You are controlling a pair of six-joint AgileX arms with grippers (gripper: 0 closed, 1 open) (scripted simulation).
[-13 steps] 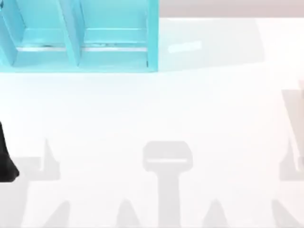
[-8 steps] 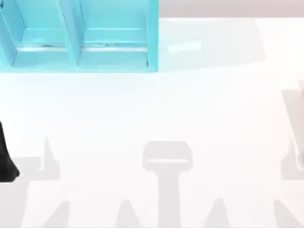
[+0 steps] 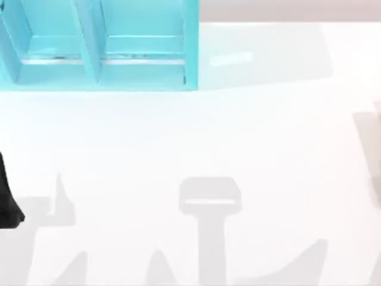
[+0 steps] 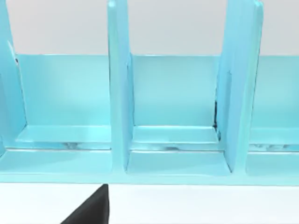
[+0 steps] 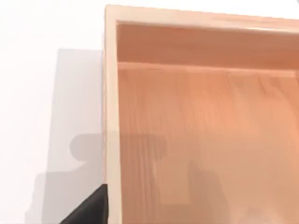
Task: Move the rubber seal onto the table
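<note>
The rubber seal is out of view. The white table (image 3: 196,131) spreads wide and bare below the turquoise shelf unit. A black part of my left arm (image 3: 9,202) sits at the table's left edge. In the left wrist view a black bit of my left gripper (image 4: 91,210) hangs over the table in front of the shelf. In the right wrist view a black bit of my right gripper (image 5: 91,207) lies by the rim of a wooden box, above the table (image 5: 46,37).
The turquoise shelf unit (image 3: 95,47) stands at the table's back left, and its upright dividers (image 4: 119,93) split it into open compartments. A shallow wooden box (image 5: 110,93) with a raised rim lies under my right wrist. Grey shadows cross the table's front.
The shadows at the table's front right have shifted: an upright one is gone and a slanted one now reaches in from the right. My left arm has not moved.
</note>
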